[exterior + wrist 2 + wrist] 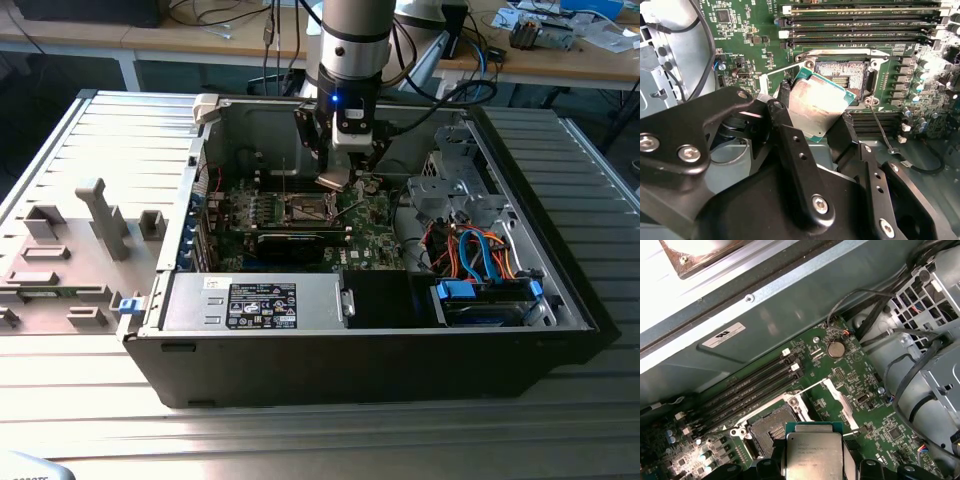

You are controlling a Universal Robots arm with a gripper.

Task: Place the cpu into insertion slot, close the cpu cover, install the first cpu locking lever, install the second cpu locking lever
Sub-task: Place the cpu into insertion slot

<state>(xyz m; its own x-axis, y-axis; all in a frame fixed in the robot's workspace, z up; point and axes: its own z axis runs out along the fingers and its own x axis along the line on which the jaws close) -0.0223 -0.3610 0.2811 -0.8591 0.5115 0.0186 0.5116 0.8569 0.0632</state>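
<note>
Gripper (815, 114) pinches the cpu (819, 102) by two edges, underside free; we hold it tilted just short of the open insertion slot (849, 75).

surface: grey ribbed table (300, 440) | on it: open computer case (350, 370) | grey fixture plate (90, 285)

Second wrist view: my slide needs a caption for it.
Gripper holding the cpu over the open insertion slot, near the memory slots.

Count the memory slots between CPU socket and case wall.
4 memory slots lie side by side between the insertion slot and the case wall. More may sit beyond it, hidden behind the end effector gripping the cpu.
</note>
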